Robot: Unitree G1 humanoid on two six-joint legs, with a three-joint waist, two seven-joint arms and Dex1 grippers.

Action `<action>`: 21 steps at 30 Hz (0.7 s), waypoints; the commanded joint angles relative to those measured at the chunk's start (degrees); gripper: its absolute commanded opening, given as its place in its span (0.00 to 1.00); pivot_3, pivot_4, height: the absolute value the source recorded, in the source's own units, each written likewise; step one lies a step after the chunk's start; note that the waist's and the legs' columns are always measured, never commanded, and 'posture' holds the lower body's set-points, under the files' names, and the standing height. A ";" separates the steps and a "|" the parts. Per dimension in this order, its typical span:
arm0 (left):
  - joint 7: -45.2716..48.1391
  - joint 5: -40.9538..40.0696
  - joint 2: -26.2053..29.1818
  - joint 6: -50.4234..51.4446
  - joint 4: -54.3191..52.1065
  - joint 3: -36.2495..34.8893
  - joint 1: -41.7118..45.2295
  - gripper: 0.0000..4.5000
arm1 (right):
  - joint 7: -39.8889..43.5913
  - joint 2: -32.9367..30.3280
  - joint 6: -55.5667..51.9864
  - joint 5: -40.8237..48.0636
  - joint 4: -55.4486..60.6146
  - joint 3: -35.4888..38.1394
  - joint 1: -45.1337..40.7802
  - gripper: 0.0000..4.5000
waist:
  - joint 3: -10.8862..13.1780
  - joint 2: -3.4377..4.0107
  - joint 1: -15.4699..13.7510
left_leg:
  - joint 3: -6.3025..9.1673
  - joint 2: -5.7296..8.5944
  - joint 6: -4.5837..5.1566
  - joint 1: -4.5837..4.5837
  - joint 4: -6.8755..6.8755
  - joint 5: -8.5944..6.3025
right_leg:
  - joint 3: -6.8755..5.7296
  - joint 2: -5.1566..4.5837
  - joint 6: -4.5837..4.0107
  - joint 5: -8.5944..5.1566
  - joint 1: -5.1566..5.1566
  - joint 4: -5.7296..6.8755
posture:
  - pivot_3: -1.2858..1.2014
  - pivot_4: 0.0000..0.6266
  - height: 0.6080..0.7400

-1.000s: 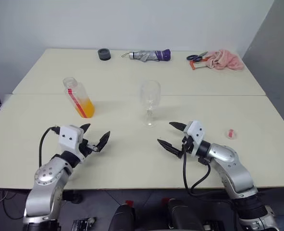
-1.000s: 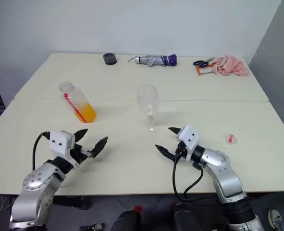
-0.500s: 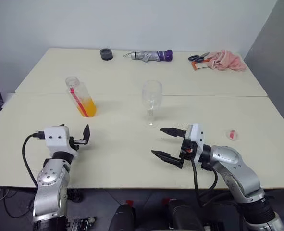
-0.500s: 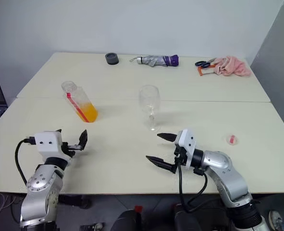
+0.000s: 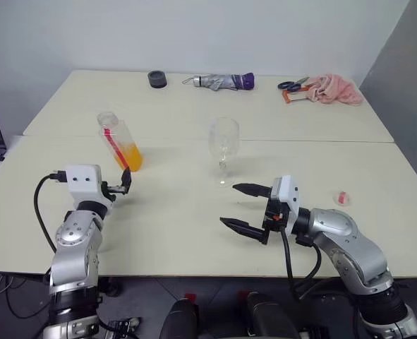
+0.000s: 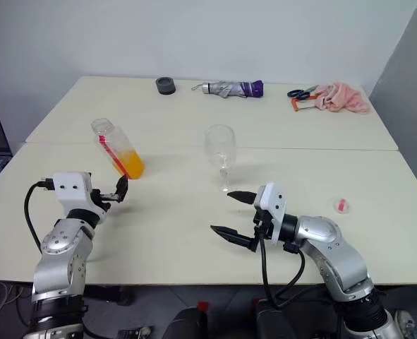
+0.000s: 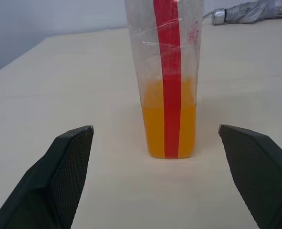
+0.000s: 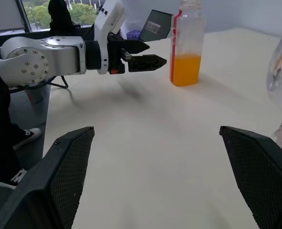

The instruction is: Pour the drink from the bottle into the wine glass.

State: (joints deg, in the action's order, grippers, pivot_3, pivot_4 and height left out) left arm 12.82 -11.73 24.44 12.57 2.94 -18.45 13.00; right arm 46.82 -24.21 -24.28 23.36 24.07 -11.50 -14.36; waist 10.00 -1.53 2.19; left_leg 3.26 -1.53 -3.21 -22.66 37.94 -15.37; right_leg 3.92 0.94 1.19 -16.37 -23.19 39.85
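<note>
On the near table, left of centre, the bottle (image 5: 118, 141) stands uncapped, upright, the drink (image 7: 169, 119) filling only its lower third. The wine glass (image 5: 223, 147) stands upright mid-table, empty. Left gripper (image 5: 125, 182) sits just short of the bottle, fingers spread wide, touching nothing. Right gripper (image 5: 245, 208) hovers near the glass foot, fingers also wide apart, holding nothing.
</note>
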 commanded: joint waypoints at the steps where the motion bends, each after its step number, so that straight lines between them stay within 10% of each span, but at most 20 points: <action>1: 1.20 -0.56 1.97 -0.43 2.36 -0.90 3.55 1.00 | 0.06 -0.09 0.01 0.38 1.82 -0.18 -1.90 1.00 | 0.00 0.00 -0.02 | 0.01 0.00 0.00 -0.01 0.00 0.00 | -0.01 0.00 0.00 0.00 0.00 0.00 | 0.52 0.24 1.00; 21: 7.62 -0.12 5.51 -3.81 14.29 1.46 13.98 1.00 | -0.60 -0.66 0.42 -1.71 3.34 -1.86 -2.57 1.00 | 0.00 -0.01 -0.33 | 0.10 -0.01 -0.01 -0.05 0.00 0.00 | -0.11 -0.02 -0.01 0.01 0.00 0.02 | 0.52 0.24 1.00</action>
State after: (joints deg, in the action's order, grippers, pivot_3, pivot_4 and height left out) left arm 19.61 -12.02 29.07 10.47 18.41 -17.22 25.62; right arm 46.16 -24.52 -24.35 21.47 24.50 -13.31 -16.44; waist 10.00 -1.54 1.86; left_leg 3.37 -1.54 -3.21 -22.72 37.94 -15.36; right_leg 3.80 0.93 1.18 -16.37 -23.20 39.86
